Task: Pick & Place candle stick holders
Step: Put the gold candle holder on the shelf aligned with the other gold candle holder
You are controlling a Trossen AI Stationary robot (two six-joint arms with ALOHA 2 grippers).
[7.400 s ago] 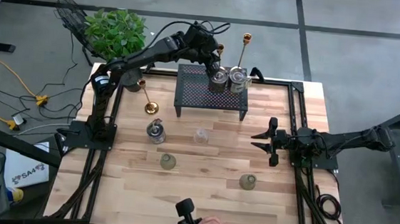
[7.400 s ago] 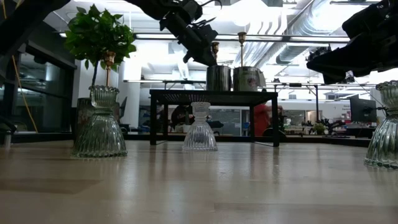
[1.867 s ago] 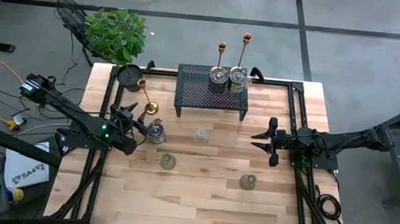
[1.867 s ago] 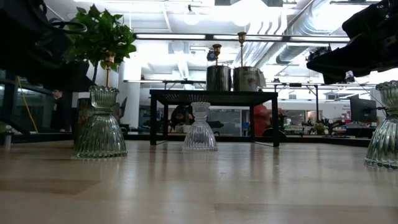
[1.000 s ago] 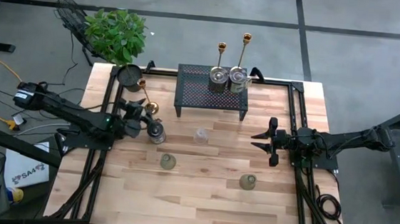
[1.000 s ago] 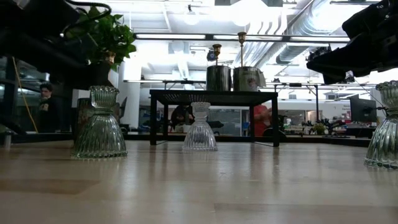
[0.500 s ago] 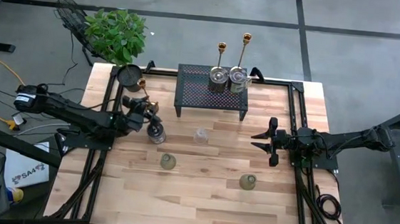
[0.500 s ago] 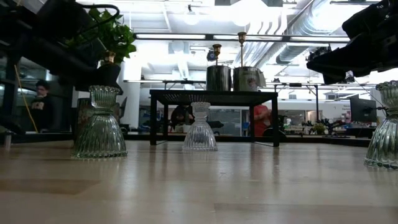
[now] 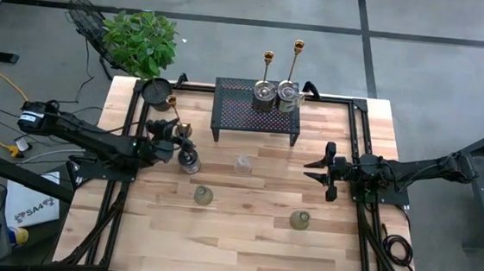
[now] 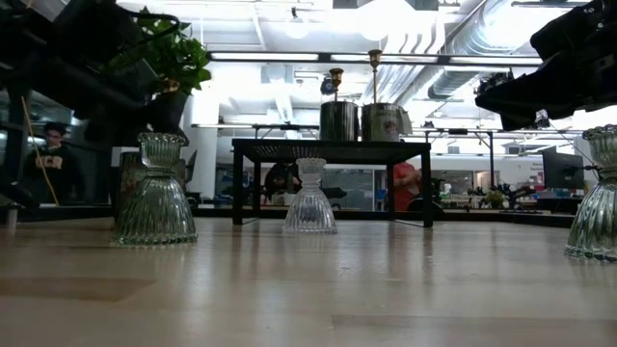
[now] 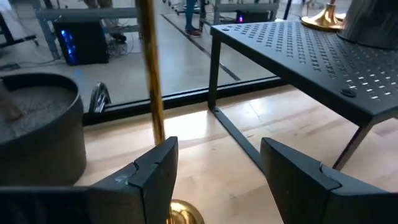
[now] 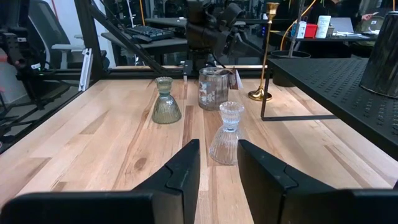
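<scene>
The left gripper (image 9: 176, 131) sits low over the table's left rear area, its fingers spread apart and holding nothing. In the left wrist view the gold candlestick (image 11: 154, 93) rises just ahead of one finger (image 11: 151, 174), with its round base partly showing below between the fingers, so the stem stands off-centre in the opening, close to that finger and well apart from the other. In the high view this candlestick (image 9: 174, 115) stands upright on the wooden table (image 9: 242, 239), touching nothing, with the black plant pot (image 9: 156, 90) beyond the claw on one side and the black mesh rack (image 9: 256, 109) beyond it on the other. A silvery squat cup (image 9: 189, 160) stands just beside the gripper, on its near flank.

Judgement: the step in hand is the approach to grasp this candlestick. To do it well, the claw should shift sideways until the stem is midway between the fingers, advance a little further, and then close low on the stem, where the slim piece is least likely to tip. The lift should be straight up, to clear the silvery cup and the rack leg.

The right gripper (image 9: 326, 170) waits to the right of the table's middle, fingers apart and empty, facing a clear glass cup (image 12: 227, 133).
</scene>
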